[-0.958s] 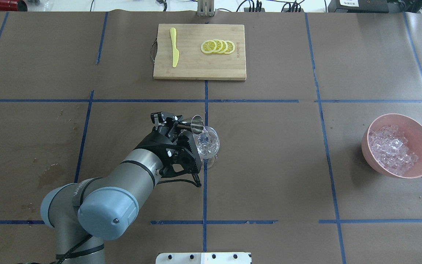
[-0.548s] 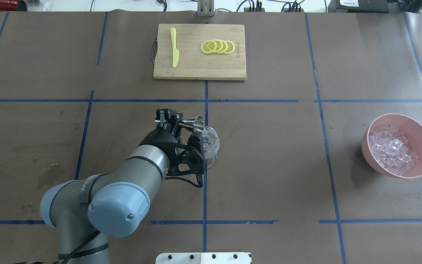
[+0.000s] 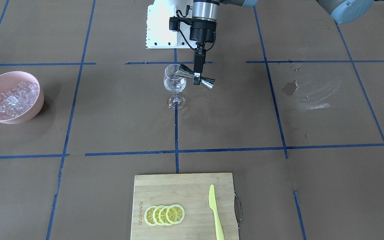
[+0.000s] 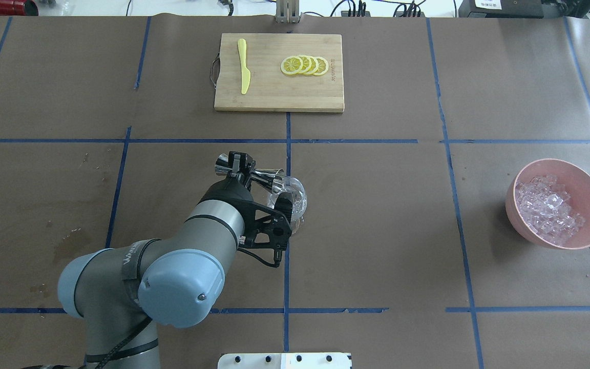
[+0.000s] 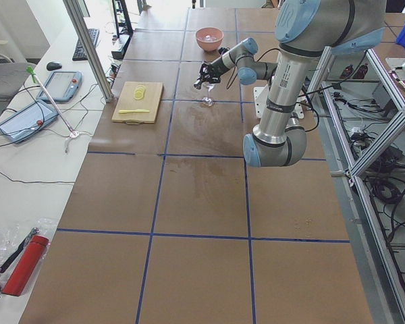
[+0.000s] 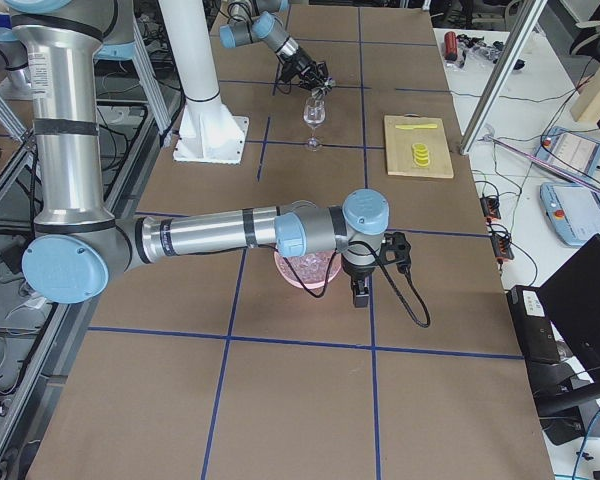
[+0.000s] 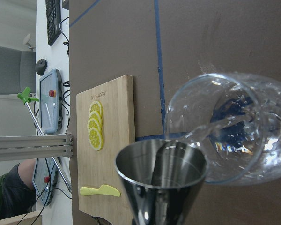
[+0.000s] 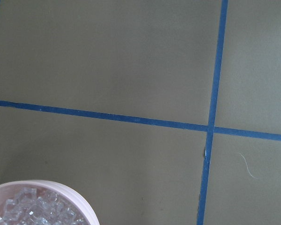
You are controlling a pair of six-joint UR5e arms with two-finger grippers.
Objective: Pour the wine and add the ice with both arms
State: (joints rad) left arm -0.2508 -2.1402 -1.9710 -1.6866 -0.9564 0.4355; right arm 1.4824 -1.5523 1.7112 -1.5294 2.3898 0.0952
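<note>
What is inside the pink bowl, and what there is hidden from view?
A heap of clear ice cubes fills the pink bowl. The cubes cover the bowl's floor, so anything beneath them cannot be seen.

Bright, even light falls on the brown paper-covered bench; the pink round bowl casts only a soft shadow. In the left wrist view the near, shiny steel cone-shaped measuring cup looks slightly soft, and glare streaks the clear wine glass.
</note>
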